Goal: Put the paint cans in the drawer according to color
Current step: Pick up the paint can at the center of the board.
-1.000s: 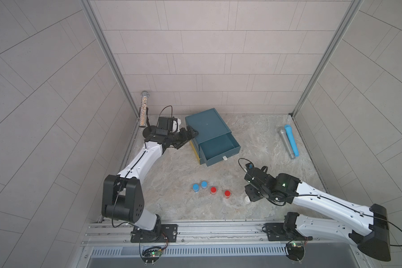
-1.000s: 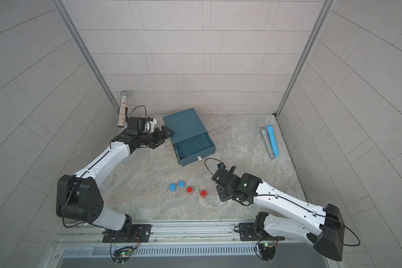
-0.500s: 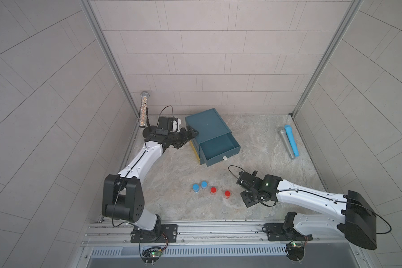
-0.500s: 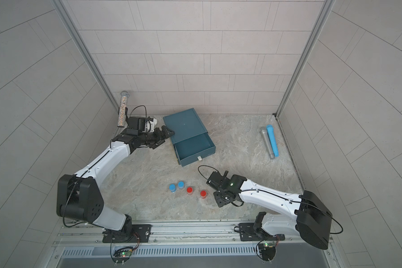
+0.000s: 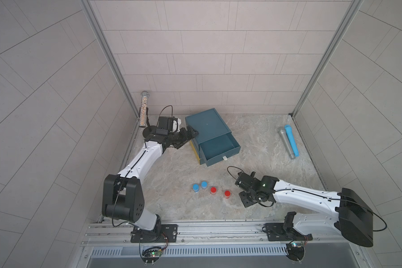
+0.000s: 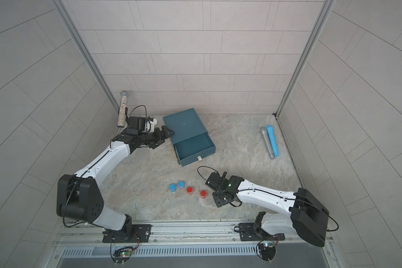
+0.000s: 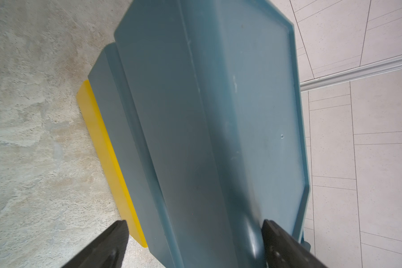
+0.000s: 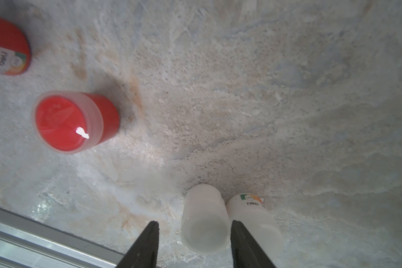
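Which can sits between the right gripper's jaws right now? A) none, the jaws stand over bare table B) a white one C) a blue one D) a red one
B: in the right wrist view the right gripper has open jaws standing either side of a white paint can, not yet closed on it; a second white can is just outside one jaw, and the nearest red can stands well apart.
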Controlling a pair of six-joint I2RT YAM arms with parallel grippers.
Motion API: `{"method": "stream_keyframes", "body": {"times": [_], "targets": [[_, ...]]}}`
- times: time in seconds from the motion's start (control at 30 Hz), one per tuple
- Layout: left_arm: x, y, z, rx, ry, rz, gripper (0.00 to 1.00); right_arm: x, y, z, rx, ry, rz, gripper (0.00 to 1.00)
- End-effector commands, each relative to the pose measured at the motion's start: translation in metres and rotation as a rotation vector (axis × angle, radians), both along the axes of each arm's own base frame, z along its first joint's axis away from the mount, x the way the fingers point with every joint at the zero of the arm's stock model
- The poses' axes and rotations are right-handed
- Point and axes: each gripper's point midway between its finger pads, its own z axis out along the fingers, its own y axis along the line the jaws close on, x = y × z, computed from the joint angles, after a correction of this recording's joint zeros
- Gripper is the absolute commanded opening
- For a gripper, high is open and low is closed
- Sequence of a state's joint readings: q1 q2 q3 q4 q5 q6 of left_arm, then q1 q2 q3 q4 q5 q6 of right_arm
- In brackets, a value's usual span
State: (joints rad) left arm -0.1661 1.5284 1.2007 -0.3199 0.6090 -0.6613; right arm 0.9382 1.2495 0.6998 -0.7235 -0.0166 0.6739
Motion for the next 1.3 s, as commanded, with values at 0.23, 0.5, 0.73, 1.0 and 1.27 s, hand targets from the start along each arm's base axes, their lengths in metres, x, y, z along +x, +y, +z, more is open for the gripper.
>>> {"method": "stream_keyframes", "body": {"times": [0.23, 0.5, 0.73, 1.0, 1.27], "targets": [[-0.006, 0.004, -0.016, 0.044, 0.056, 0.003, 0.96, -0.004, -0.008, -0.016, -0.060, 0.024, -0.017, 0.53], [-0.006, 0.005, -0.016, 0.049, 0.056, 0.003, 0.96, -0.002, -0.012, -0.019, -0.078, 0.013, -0.020, 0.42], [-0.007, 0.005, -0.016, 0.048, 0.060, 0.002, 0.96, -0.002, -0.013, -0.020, -0.085, 0.015, -0.023, 0.39], [-0.007, 0.005, -0.016, 0.051, 0.059, 0.003, 0.96, 0.003, -0.011, -0.013, -0.072, -0.013, -0.038, 0.17], [-0.007, 0.005, -0.015, 0.051, 0.057, 0.004, 0.96, 0.016, -0.009, 0.036, -0.042, -0.102, -0.047, 0.05]]}}
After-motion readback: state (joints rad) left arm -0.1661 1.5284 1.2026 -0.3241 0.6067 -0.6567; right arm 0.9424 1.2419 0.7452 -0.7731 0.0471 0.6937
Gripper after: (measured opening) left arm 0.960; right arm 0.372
